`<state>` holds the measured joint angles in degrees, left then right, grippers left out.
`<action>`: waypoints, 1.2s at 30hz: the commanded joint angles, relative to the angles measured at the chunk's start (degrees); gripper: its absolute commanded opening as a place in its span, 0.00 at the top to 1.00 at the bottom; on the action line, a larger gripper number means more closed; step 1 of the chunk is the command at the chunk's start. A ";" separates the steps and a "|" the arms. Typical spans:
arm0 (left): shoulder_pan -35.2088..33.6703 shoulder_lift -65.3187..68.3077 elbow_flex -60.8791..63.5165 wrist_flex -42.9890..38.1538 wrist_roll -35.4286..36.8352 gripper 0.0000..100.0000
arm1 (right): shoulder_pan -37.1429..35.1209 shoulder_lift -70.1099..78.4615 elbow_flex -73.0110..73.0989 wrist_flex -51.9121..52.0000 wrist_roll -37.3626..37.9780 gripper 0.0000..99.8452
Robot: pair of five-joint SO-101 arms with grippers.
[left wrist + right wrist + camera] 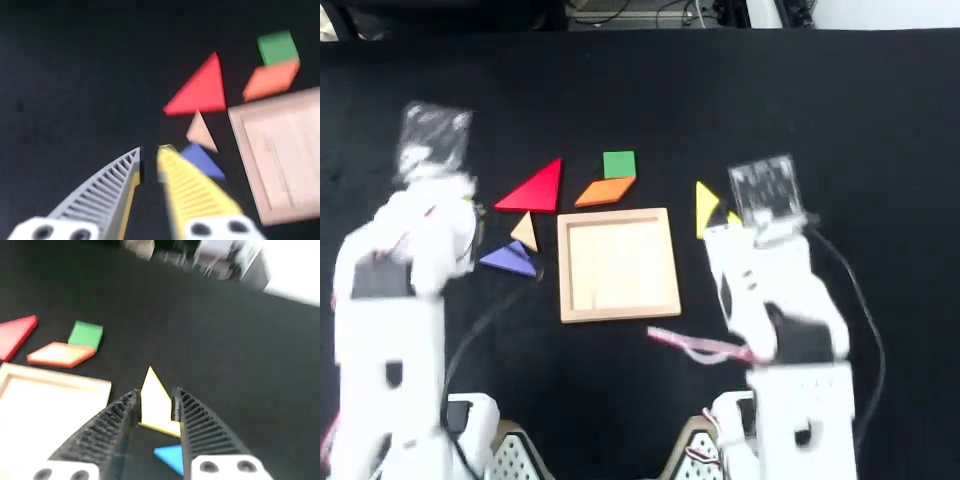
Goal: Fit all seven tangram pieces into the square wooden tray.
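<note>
I can see a few ways this could go wrong. My right end effector (155, 397) has its two fingers spread a little, and the yellow triangle (704, 205) shows in the gap between them. It lies flat on the bench (820, 120), at the middle right of the high view, just beside the tray (616, 214). The piece is thin, so I think the fingers may slide off it or push it away. They could also bump the tray and turn it.

My left end effector (149, 155) has only a thin gap between its fingers and holds nothing. It hangs near the dark blue triangle (507, 259) and the tan triangle (525, 230), at the middle left. These two lie very close together, so reaching for one may knock the other. The green square (619, 164) and the orange slanted piece (606, 190), at the upper middle, seem to touch. They have the same problem.

Now I count:
- one tray, in the middle
- two end effectors
- seven pieces, made up of five triangles, one square and one slanted piece

The other two triangles are the red triangle (535, 190) at the upper left of the tray and a light blue triangle (169, 456) under my right end effector. All seven lie outside the tray.
</note>
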<state>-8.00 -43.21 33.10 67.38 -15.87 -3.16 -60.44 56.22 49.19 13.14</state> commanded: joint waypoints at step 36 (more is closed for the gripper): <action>6.11 85.71 -72.66 11.34 -34.02 0.68 | 3.08 50.51 -5.32 -22.33 1.41 0.79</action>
<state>-0.88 40.48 -33.10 78.81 -47.69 -0.97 -9.63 52.62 28.09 14.02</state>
